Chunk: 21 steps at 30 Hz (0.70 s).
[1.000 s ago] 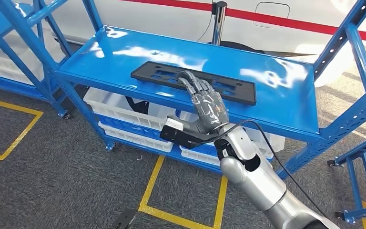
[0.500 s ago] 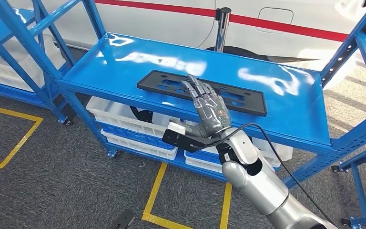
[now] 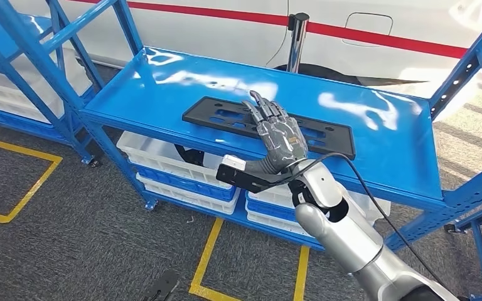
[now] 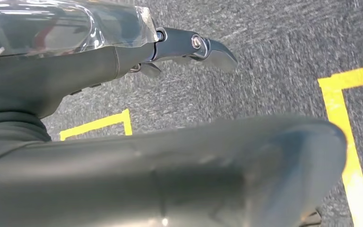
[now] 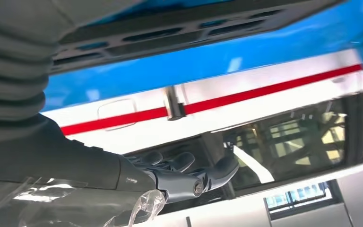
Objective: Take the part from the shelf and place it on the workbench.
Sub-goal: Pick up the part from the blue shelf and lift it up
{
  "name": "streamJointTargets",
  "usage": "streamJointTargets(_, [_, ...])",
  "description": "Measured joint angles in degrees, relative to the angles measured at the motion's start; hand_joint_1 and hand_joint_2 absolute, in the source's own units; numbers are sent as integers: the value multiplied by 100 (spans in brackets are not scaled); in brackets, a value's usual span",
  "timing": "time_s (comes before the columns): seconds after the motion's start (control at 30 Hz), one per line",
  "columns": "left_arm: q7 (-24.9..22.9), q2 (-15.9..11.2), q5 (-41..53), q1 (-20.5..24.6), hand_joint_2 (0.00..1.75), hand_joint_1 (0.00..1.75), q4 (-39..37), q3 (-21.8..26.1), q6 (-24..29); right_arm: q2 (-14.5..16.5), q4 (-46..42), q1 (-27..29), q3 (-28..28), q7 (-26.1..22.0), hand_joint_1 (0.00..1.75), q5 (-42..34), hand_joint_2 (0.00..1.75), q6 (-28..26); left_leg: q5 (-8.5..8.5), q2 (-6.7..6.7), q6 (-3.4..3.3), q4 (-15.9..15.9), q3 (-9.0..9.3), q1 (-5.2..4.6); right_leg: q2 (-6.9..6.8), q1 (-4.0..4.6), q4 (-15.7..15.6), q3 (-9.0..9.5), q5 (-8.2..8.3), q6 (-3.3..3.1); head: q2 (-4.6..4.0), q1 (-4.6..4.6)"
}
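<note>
A white vehicle body with a red barrier belt in front of it stands behind a glossy blue metal shelf [image 3: 163, 81] whose top deck carries the task's thing, while white plastic bins [image 3: 163, 157] sit on the lower tiers above a grey carpeted floor marked with yellow tape lines [image 3: 207, 251]. On that top deck lies the long flat black plastic part with cut-out slots [image 3: 219, 116], lengthwise along the shelf and near its front edge, not lifted. The robot's silver right arm reaches up from below, and its grey right hand [image 3: 277, 135] hovers over the middle of the part with fingers extended and slightly apart, holding nothing; whether the fingertips touch the part cannot be told. The left hand [image 4: 189, 47] hangs over the carpet, its fingers seemingly free of any object, though whether they are apart or curled cannot be told. The task appears to be at its start: the reach is made, but grasping, lifting and carrying the part to the counter all remain.
</note>
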<state>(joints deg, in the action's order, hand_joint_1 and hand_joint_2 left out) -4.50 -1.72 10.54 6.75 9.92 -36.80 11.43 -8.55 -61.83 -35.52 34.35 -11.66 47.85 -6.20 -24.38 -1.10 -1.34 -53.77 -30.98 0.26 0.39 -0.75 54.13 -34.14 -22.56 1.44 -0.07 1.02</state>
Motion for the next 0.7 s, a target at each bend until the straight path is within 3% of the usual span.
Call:
streamJointTargets(0.07, [-1, 2, 4, 2, 0, 0, 0, -7, 0, -10, 102, -84, 4, -40, 0, 52, 175, 3, -210, 15, 69, -364, -177, 21, -10, -29, -17, 10, 5, -54, 0, 8])
streamJointTargets(0.13, [0, 5, 6, 0, 0, 0, 0, -11, 0, -14, 219, -135, 4, -70, 0, 95, 175, 9, -565, 30, 128, -1196, -587, 43, -14, -35, -17, 12, -4, -83, 0, 17])
streamJointTargets(0.2, [0, 5, 2, -7, 0, 0, 0, -15, -3, -17, 377, -157, 9, -72, 0, 175, 175, 49, -735, 38, 159, -1844, -948, 53, -10, -33, -17, 12, -11, -88, 0, 18])
streamJointTargets(0.23, [0, 5, -1, -7, 0, 0, 0, -16, -7, -19, 474, -180, 16, -68, 0, 228, 175, 73, -652, 41, 160, -1825, -976, 54, -5, -33, -16, 15, -14, -86, 0, 18])
streamJointTargets(0.27, [0, 5, -2, -5, 0, 0, 0, -17, -10, -23, 579, -221, 26, -72, 0, 274, 175, 94, -470, 46, 152, -1550, -881, 54, 1, -33, -15, 19, -17, -81, 0, 18])
streamJointTargets(0.33, [0, 5, -3, 1, 0, 0, 0, -18, -15, -35, 814, -358, 44, -102, 0, 350, 175, 137, -26, 60, 113, -613, -480, 49, 11, -25, -12, 30, -29, -59, 0, 18])
streamJointTargets(0.37, [0, 6, -8, 4, 0, 0, 0, -19, -20, -50, 942, -439, 49, -124, 0, 378, 175, 169, 110, 66, 82, -260, -321, 36, 14, -14, -9, 30, -35, -40, 0, 16])
streamJointTargets(0.4, [0, 7, -14, 3, 0, 0, 0, -20, -26, -71, 1082, -513, 52, -147, 0, 402, 175, 209, 174, 67, 52, -61, -230, 22, 14, -2, -8, 29, -39, -18, 0, 13])
streamJointTargets(0.53, [1, 8, -26, -3, 0, 0, 0, -26, -45, -157, 1533, -715, 69, -204, 0, 427, 175, 349, 213, 58, -84, 16, -191, 11, 4, 0, 45, 5, -100, 98, 0, 2])
streamJointTargets(0.6, [3, 10, -27, 9, 0, 0, 0, -24, -47, -206, 1735, -806, 76, -190, 0, 454, 175, 422, 235, 61, -153, 51, -164, 29, -1, -8, 521, -198, -386, 139, 0, -7])
streamJointTargets(0.67, [5, 17, -28, 9, 0, 0, 0, -25, -49, -239, 1946, -873, 88, -97, 0, 538, 175, 492, 230, 61, -180, 52, -159, 26, -4, -7, 1413, -613, -775, 165, 0, -15])
streamJointTargets(0.7, [6, 20, -30, 4, 0, 0, 0, -26, -50, -255, 2058, -896, 100, -14, 0, 599, 175, 528, 226, 57, -183, 51, -155, 27, -5, -11, 1737, -780, -867, 176, 0, -16])
